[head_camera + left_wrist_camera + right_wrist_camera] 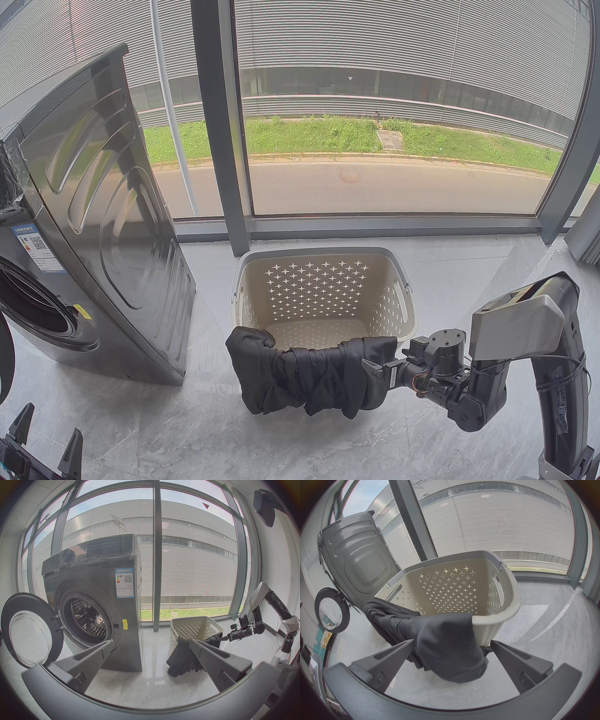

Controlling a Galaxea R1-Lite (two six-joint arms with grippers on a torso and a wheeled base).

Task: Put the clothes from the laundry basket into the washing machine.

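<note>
Black garment [306, 375]: draped over the near rim of the laundry basket, in the lower middle of the head view. Most of the cloth hangs down the outside of the near wall, bunched in folds. Its left end is a rounded lump at the basket's near left corner.
Garment and right jaws: the right gripper [374, 374] is at the garment's right end, level with the rim. In the right wrist view the jaws stand wide apart and the dark cloth [447, 648] lies in the gap between the two fingers [393, 658], with neither finger closed on it.
Laundry basket [325, 253]: cream, with star-shaped holes in its walls, upright on the floor at the centre of the head view, just in front of the window frame.
Right arm: comes in from the lower right of the head view, with the forearm pointing left toward the basket.
Left gripper [52, 422]: in the lower left corner of the head view, high over the floor, jaws apart and empty, well apart from the garment.
Washing machine [106, 206]: dark grey front-loader on the left of the head view, just beside the basket. Its round door [28, 630] is swung open and the drum opening is exposed.
Floor [187, 425]: pale grey marbled tiles.
Window [387, 125]: floor-to-ceiling glass behind the basket, with grass and a road outside.
</note>
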